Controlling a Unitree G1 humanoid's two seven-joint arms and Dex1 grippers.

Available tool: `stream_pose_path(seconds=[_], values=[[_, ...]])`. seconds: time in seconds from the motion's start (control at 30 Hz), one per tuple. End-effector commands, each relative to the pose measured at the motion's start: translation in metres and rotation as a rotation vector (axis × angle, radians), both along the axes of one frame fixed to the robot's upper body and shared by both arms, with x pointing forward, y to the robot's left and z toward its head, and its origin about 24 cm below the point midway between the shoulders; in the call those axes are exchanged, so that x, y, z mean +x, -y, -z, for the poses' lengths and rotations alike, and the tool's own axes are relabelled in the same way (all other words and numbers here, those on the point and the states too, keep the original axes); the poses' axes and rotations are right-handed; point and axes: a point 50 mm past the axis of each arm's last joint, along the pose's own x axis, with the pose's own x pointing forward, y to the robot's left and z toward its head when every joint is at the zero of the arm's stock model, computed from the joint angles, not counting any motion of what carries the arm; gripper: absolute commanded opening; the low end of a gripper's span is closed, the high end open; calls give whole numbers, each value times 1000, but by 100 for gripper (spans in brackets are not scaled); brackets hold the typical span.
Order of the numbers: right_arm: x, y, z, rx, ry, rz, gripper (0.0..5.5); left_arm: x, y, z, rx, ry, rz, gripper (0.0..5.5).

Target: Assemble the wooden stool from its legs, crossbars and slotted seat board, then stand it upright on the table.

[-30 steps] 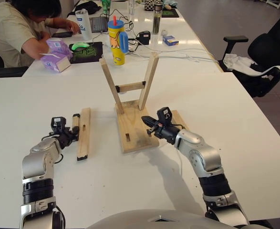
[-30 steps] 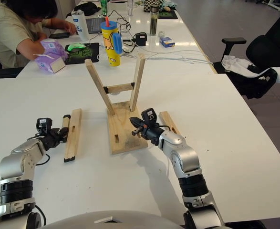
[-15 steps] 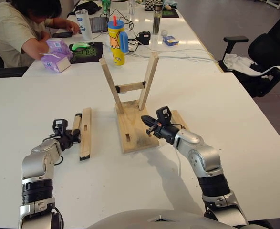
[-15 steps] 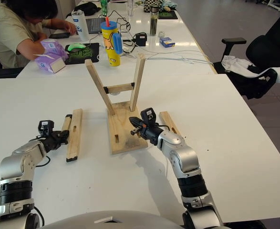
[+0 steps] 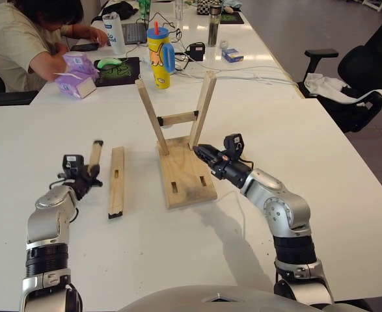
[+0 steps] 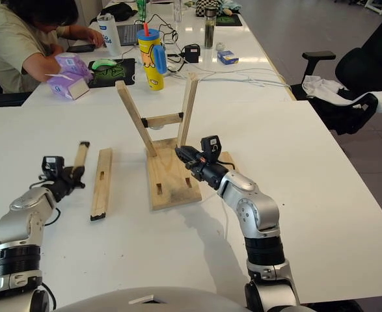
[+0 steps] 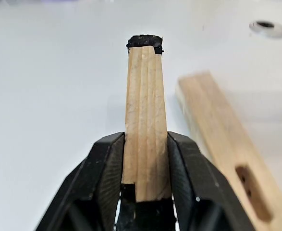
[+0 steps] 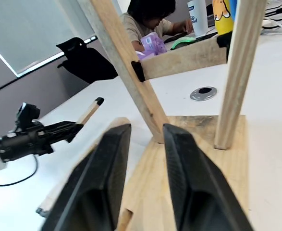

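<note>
One short black-tipped wooden crossbar [image 5: 95, 153], clamped in the left gripper [image 5: 81, 175], newly pulled clear of the slotted wooden leg [image 5: 116, 181] at frame left, apparently ready for fitting; right gripper [image 5: 202, 152], fingers apart, advanced over the pale wooden seat board [image 5: 187, 183].

From where I stand, the left arm [image 5: 47, 221] sits bent, low over the worktop [image 5: 321, 162] at about 8 o'clock, with its forearm pointing towards 1 o'clock. The left end effector [image 5: 88, 171] is clamped. Both fingers [image 7: 107, 159] press flat on the sides of a crossbar [image 7: 144, 110] that juts straight out ahead. The right arm [image 5: 275, 201] rises from 5 o'clock with its elbow lifted and its forearm aimed at 10 o'clock. The right end effector [image 5: 201, 152] holds its two fingers [image 8: 107, 163] parted, with a clear gap between them.
</note>
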Motion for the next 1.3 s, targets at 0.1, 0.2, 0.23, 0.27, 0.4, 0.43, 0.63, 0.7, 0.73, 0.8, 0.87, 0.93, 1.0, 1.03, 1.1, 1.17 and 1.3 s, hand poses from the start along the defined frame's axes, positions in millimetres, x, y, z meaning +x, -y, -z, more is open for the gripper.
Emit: stream_pose_path(seconds=[0.1, 0.2, 0.23, 0.27, 0.4, 0.43, 0.63, 0.7, 0.73, 0.8, 0.87, 0.93, 1.0, 1.03, 1.1, 1.17, 1.3], values=[[2, -1, -34, 318, -8, -57, 212, 13, 34, -102, 221, 531, 234, 130], [4, 1, -55, 426, 19, -86, 258, 11, 67, -125, 298, 657, 383, 130], [4, 1, -62, 447, 35, -100, 262, 10, 81, -128, 300, 676, 451, 130], [4, 2, -70, 485, 47, -118, 262, 9, 95, -127, 293, 679, 522, 130], [9, 6, -84, 509, 71, -119, 262, 6, 130, -116, 169, 650, 705, 130], [12, 7, -83, 501, 64, -113, 262, 5, 138, -113, 142, 644, 736, 130], [19, 13, -86, 555, 41, -127, 262, -1, 164, -93, 42, 568, 869, 130], [22, 13, -85, 543, 34, -121, 262, -4, 169, -88, 20, 548, 894, 130], [23, 15, -85, 552, 33, -119, 262, -4, 172, -85, 14, 539, 904, 130], [22, 18, -87, 581, 34, -130, 262, -3, 176, -81, 16, 527, 906, 130], [21, 18, -90, 589, 40, -148, 262, -3, 177, -79, 25, 520, 909, 130], [22, 20, -93, 590, 44, -141, 232, -3, 179, -76, 35, 509, 932, 130], [23, 18, -94, 591, 36, -163, 230, -5, 179, -72, 39, 494, 937, 130], [23, 17, -95, 593, 30, -180, 230, -6, 180, -71, 41, 489, 936, 130], [23, 17, -95, 585, 22, -181, 211, -6, 180, -70, 42, 489, 932, 130], [25, 18, -93, 582, 11, -167, 195, -6, 179, -71, 43, 492, 919, 130], [26, 20, -90, 558, 3, -147, 131, -5, 177, -73, 60, 509, 894, 130]])
